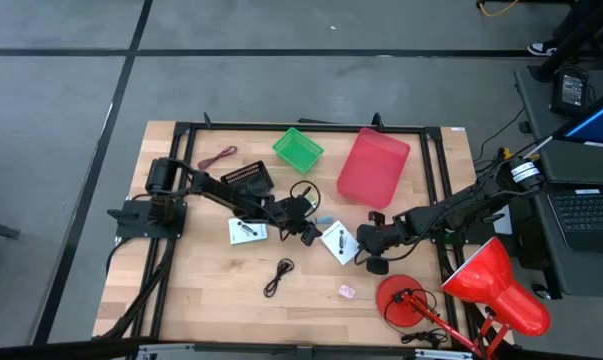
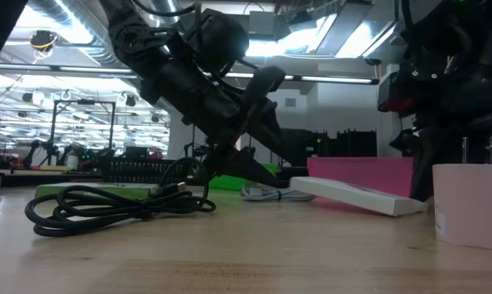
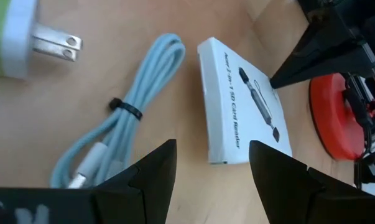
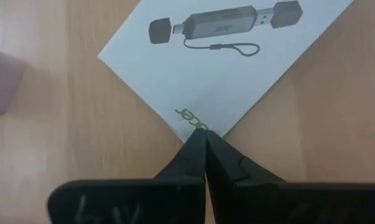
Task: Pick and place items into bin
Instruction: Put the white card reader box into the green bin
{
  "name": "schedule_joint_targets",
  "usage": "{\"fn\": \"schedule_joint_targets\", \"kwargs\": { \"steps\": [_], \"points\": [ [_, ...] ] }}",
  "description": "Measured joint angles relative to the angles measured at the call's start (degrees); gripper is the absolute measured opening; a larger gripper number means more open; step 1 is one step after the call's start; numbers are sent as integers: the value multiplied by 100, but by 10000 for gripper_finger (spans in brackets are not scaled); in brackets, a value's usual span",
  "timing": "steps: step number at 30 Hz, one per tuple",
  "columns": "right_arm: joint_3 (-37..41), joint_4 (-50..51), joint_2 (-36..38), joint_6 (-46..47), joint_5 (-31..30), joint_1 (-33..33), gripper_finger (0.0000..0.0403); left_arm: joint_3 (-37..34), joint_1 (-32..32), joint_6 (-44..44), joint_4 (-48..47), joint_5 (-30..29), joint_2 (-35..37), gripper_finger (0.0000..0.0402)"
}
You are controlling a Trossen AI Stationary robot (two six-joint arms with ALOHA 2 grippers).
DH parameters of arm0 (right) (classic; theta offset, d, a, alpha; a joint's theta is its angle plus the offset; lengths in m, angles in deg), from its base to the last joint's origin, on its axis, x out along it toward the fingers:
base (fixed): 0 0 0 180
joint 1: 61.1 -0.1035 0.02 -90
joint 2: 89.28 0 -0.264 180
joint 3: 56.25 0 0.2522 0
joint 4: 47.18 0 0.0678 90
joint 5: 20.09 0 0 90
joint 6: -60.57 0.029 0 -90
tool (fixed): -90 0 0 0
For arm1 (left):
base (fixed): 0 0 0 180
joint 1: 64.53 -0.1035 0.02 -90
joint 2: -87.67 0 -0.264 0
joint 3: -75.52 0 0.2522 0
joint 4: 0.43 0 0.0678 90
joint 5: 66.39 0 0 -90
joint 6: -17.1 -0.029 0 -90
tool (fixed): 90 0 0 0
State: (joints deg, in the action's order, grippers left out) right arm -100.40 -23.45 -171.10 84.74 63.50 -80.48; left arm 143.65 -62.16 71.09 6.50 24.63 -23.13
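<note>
A white card-reader box (image 1: 339,242) lies between both grippers. My right gripper (image 4: 204,134) is shut, with its tips at the box's near corner. My left gripper (image 3: 212,152) is open and hovers over bare wood between that box (image 3: 243,106) and a coiled light-blue cable (image 3: 125,124), touching neither. A second white box (image 1: 247,231) lies under the left arm. The black cable (image 1: 278,275) and a pink piece (image 1: 346,291) rest on the table nearer the front. The red cable (image 1: 218,157) lies at the far left. My right gripper meets the white box's corner (image 4: 196,124) with its shut fingertips (image 4: 193,149), coming from the table's right side and slanting down. No gap shows between the fingers. I cannot tell whether they press on the corner or only touch it. The box looks sloped in the low view (image 2: 352,194).
A green bin (image 1: 297,148) and a red bin (image 1: 373,165) stand at the far side. A red desk lamp (image 1: 491,290) with its round base (image 1: 396,298) crowds the near right corner. A green-and-white plug (image 3: 13,31) lies by the blue cable. A black slotted basket (image 1: 246,178) sits by the left arm.
</note>
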Motion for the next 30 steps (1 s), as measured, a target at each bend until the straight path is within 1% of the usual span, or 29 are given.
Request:
{"fn": "schedule_joint_targets", "kwargs": {
  "steps": [15,19,30],
  "points": [
    [7,-264,-11,80,-86,0,0,-2,106,247,2,-70,0,196],
    [7,-277,-21,80,-98,0,0,-4,151,287,-130,-145,0,196],
    [-29,-534,-419,80,-147,4,0,-4,207,505,-124,-167,0,196]
  ]
}}
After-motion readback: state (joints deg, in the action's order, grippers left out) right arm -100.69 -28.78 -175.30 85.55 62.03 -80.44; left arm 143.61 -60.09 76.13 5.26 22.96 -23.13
